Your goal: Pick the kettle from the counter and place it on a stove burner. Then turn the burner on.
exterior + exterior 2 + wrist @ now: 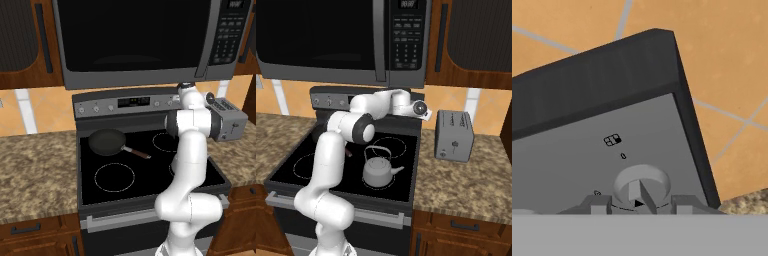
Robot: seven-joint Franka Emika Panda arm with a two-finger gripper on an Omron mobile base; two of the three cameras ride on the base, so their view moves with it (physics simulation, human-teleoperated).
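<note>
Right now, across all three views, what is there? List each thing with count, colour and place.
kettle: one, silver-grey, on the front right stove burner.
frying pan: one, black, on the back left of the cooktop.
toaster: one, grey, on the counter right of the stove.
microwave: one, dark, above the stove.
control knobs: several, grey, on the stove's back panel.
fingers: two, grey, either side of one knob; gripper looks open.

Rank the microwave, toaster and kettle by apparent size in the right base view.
1. Microwave, by far the largest.
2. Toaster.
3. Kettle, a little smaller than the toaster; the kettle sits nearer the camera, so that gap is unsure.
</note>
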